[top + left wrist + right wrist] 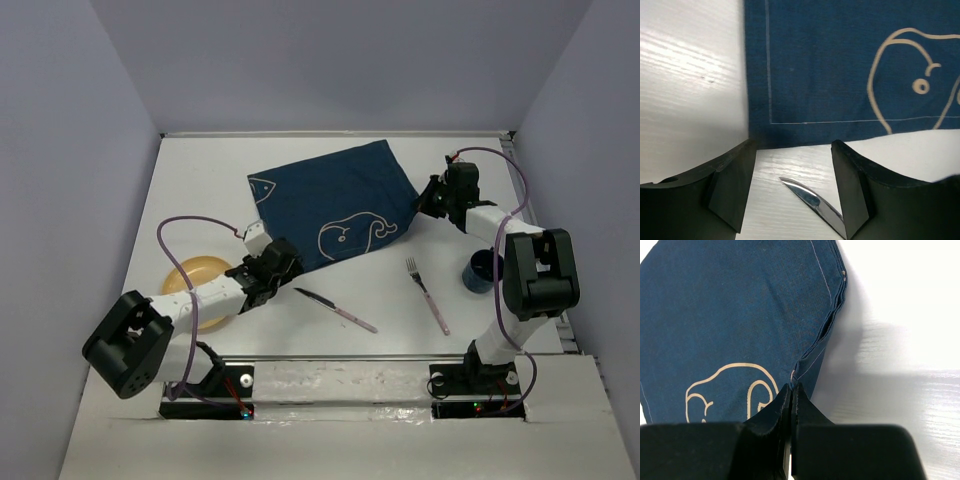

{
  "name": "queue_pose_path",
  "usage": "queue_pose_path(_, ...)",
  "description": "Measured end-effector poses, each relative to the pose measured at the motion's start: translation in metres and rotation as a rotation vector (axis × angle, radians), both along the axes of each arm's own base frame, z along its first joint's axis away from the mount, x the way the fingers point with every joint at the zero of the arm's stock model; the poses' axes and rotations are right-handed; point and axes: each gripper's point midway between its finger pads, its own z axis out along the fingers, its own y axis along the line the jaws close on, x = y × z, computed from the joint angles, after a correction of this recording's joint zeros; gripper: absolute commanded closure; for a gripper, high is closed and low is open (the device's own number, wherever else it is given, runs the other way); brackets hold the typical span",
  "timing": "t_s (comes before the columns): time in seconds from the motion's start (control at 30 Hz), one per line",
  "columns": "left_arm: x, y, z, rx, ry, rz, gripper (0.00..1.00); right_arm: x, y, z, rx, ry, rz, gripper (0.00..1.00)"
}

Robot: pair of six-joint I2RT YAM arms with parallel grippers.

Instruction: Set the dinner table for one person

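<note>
The white dinner table (200, 180) carries a dark blue cloth mat (335, 205) with white whale outlines, lying skewed at the back middle. My right gripper (431, 197) is shut on the mat's right edge; in the right wrist view the closed fingertips (791, 386) pinch the folded hem of the mat (740, 315). My left gripper (282, 263) is open and empty at the mat's near left corner. In the left wrist view its fingers (792, 165) straddle the knife's blade tip (812, 200) on the table, with the mat (850, 65) just beyond.
A knife (336, 310) and a fork (427, 293) with pink handles lie on the near table. A dark blue cup (482, 271) stands at the right, beside the right arm. A yellow plate (196, 280) sits at the left, partly under the left arm. Lavender walls surround the table.
</note>
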Motion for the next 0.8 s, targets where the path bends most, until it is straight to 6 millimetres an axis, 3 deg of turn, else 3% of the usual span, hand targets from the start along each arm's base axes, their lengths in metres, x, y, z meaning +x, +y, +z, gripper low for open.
queue_pose_path(0.17, -0.006, 0.020, -0.035, 0.015, 0.071, 0.060, 0.32, 0.000, 0.000, 0.000, -0.002, -0.001, 0.001, 1.00)
queue_pose_path(0.33, 0.002, 0.021, -0.034, -0.014, 0.056, 0.084, 0.33, 0.000, 0.000, 0.000, -0.002, -0.001, 0.002, 1.00)
queue_pose_path(0.47, 0.009, 0.018, -0.035, -0.023, 0.041, 0.084, 0.40, 0.000, 0.000, 0.000, -0.001, -0.001, 0.003, 1.00)
queue_pose_path(0.57, 0.015, 0.013, -0.036, -0.029, 0.038, 0.076, 0.56, 0.000, 0.000, 0.000, 0.000, -0.001, 0.004, 1.00)
queue_pose_path(0.6, 0.015, 0.013, -0.038, -0.026, 0.041, 0.071, 0.67, 0.000, 0.000, 0.000, 0.000, -0.001, 0.004, 1.00)
queue_pose_path(0.67, 0.015, 0.012, -0.039, -0.027, 0.046, 0.068, 0.78, 0.000, 0.000, 0.000, 0.000, -0.001, 0.004, 1.00)
queue_pose_path(0.73, 0.013, 0.012, -0.041, -0.020, 0.057, 0.059, 0.95, 0.000, 0.001, 0.000, 0.001, -0.001, 0.006, 1.00)
queue_pose_path(0.8, 0.012, 0.012, -0.042, -0.014, 0.062, 0.044, 1.00, 0.000, 0.001, 0.000, 0.002, -0.001, 0.007, 1.00)
